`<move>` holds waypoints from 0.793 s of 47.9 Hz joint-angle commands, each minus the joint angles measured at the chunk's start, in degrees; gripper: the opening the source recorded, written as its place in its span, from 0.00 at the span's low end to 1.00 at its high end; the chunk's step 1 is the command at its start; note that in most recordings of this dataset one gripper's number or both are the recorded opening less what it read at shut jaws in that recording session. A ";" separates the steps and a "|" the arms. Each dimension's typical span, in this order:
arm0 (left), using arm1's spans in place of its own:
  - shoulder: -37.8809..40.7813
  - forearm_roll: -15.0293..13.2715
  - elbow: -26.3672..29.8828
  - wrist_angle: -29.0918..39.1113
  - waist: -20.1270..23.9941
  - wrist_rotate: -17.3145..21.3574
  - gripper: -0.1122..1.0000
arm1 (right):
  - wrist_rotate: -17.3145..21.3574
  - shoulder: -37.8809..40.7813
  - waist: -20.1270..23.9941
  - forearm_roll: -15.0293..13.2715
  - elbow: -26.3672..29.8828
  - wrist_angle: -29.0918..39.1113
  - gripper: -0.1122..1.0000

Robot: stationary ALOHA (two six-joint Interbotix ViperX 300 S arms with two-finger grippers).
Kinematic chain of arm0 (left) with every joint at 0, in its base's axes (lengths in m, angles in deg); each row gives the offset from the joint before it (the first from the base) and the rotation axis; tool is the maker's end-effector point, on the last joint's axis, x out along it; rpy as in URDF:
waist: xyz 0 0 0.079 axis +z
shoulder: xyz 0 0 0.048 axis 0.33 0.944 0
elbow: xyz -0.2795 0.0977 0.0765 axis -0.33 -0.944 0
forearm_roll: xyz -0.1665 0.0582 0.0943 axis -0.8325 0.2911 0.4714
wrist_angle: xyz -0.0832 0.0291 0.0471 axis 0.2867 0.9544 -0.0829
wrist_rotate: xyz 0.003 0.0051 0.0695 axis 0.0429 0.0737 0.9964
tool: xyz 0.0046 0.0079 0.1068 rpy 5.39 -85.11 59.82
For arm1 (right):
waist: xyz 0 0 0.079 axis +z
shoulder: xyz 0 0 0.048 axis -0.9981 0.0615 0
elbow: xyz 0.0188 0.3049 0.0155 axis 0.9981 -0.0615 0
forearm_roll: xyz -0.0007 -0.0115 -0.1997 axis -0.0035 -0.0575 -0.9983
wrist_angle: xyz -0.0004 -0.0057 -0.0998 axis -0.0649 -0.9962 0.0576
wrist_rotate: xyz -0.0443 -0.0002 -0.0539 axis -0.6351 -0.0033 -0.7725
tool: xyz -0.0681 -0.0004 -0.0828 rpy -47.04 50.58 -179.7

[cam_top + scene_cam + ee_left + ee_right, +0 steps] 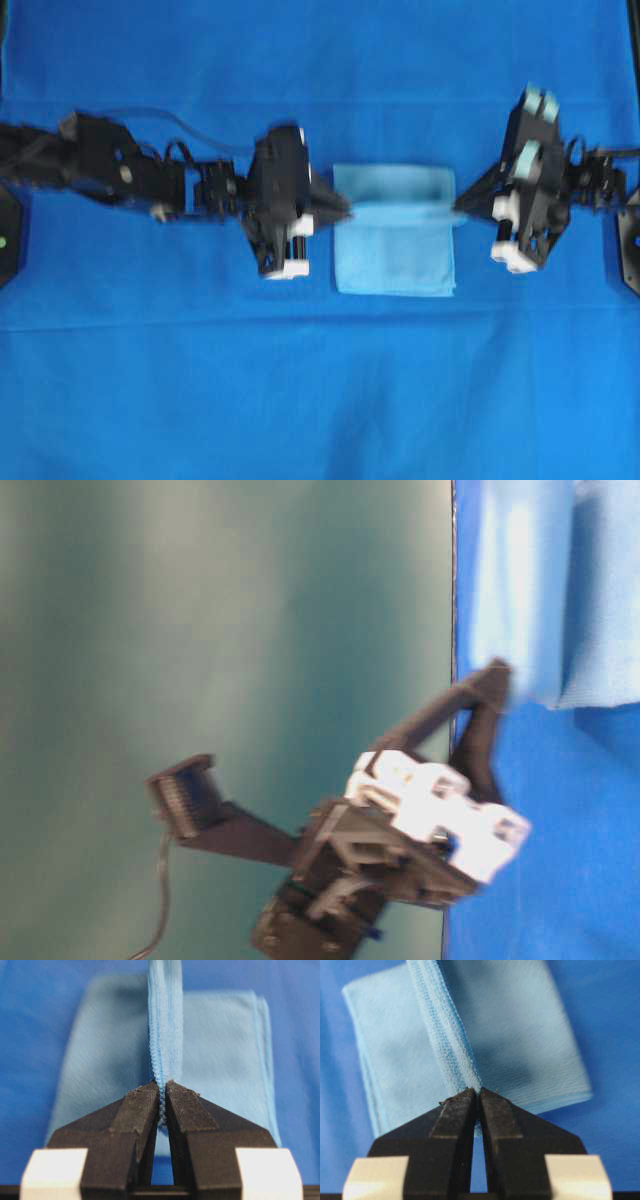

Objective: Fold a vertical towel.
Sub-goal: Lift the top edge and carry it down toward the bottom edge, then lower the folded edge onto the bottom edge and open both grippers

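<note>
**Both grippers pinching a towel edge over the blue table cover**

My left gripper (345, 210) is closed tight on the towel (395, 255), clamping a stitched edge at its left side; my right gripper (460, 208) is closed the same way on that edge at the right side. Between them the gripped edge runs left to right in the overhead view. Pale blue towel lies partly doubled at the middle of the deep-blue table cover (320, 400), between my arms.

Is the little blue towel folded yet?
Partly folded: the towel is doubled, its edge pinched by the left gripper and right gripper.
</note>
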 commanded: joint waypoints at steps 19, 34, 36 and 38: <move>6.33 -0.09 1.85 -4.39 -4.48 -0.26 0.13 | 1.23 8.96 2.11 0.09 0.79 -5.19 0.14; 7.91 -0.09 3.69 -4.31 -4.39 -0.26 0.13 | 1.32 9.49 2.20 0.09 0.97 -5.80 0.14; 7.91 -0.09 3.78 -4.22 -4.48 -0.26 0.13 | 1.41 9.49 2.29 0.18 0.97 -5.89 0.14; 7.91 -0.09 3.69 -4.13 -4.48 -0.26 0.13 | 1.41 9.49 2.64 0.18 1.05 -6.06 0.14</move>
